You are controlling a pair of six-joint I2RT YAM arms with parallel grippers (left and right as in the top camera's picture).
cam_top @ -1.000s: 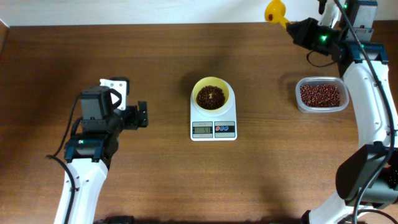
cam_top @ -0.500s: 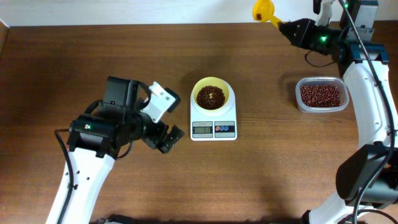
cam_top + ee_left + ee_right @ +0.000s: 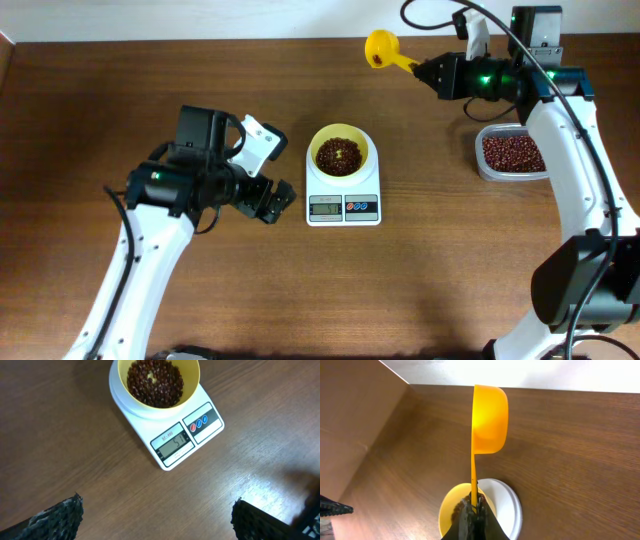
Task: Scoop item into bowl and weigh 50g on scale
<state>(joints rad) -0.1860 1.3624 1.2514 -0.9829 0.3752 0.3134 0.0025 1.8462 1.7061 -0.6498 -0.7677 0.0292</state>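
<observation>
The pale-yellow bowl (image 3: pixel 340 152) holds reddish-brown beans (image 3: pixel 339 156) and stands on the white scale (image 3: pixel 343 207). In the left wrist view the bowl (image 3: pixel 155 381) sits on the scale (image 3: pixel 172 445), whose display reads 51. My left gripper (image 3: pixel 272 200) is open and empty, just left of the scale; it shows in its wrist view (image 3: pixel 156 512) with the jaws wide apart. My right gripper (image 3: pixel 425 70) is shut on the handle of the yellow scoop (image 3: pixel 381 48), held in the air behind and right of the bowl. The scoop (image 3: pixel 489 417) holds a few beans.
A clear tub (image 3: pixel 514 152) of beans stands at the right, under the right arm. The table's back edge meets a white wall. A brown board shows at the far left in the right wrist view (image 3: pixel 355 425).
My left arm has swung right from the left side toward the scale. My right gripper has carried the scoop left and a little forward, toward the bowl.
</observation>
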